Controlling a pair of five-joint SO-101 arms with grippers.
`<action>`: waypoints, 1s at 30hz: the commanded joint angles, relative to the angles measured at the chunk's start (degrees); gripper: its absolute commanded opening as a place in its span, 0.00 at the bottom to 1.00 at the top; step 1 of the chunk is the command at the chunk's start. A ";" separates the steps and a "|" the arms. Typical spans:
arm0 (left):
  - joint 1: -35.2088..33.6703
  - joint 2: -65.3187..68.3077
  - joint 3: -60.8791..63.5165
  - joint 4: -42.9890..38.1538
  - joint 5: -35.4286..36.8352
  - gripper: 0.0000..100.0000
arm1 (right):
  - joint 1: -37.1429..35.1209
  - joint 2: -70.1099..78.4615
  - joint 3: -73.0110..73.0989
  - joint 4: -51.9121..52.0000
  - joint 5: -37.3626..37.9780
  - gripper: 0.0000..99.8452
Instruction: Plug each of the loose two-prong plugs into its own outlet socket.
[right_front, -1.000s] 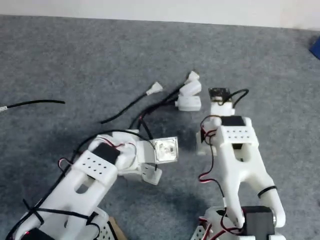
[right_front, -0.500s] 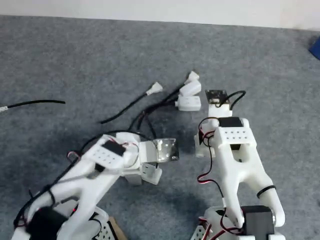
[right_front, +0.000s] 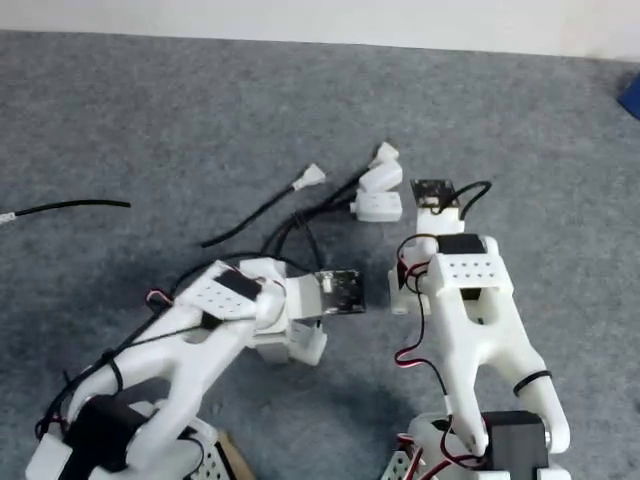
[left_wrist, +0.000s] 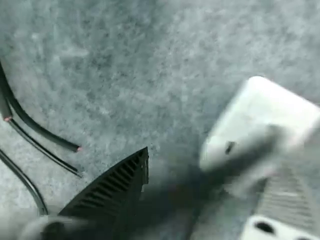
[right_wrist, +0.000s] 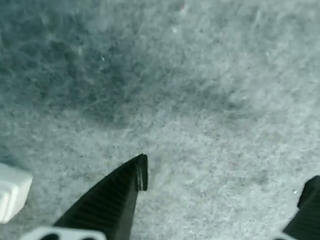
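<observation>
My right pincer (right_wrist: 225, 172): open, holding nothing, over grey carpet (right_wrist: 200, 75) | white outlet blocks (right_front: 378, 205): just beside it, to its left | loose plug (right_front: 308, 179) on black cable (right_front: 250, 215): farther left, ahead of my left pincer (right_front: 346, 296) | left pincer: open.

Fuzzy grey felt table cover (right_front: 150, 110) — matt, smooth white plastic sockets (right_front: 378, 206), ribbed black fingers (right_wrist: 115, 195) (plastic)
</observation>
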 joint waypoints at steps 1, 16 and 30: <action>-0.40 0.22 -4.88 -1.14 4.84 0.05 | -0.57 -1.01 -0.13 -0.57 0.35 0.44; -5.49 -0.31 -8.57 0.00 6.24 0.01 | -0.57 -1.01 -0.13 -0.57 0.26 0.44; -33.27 0.13 -17.80 4.48 5.98 0.01 | -0.57 -1.01 -0.04 -0.40 0.26 0.44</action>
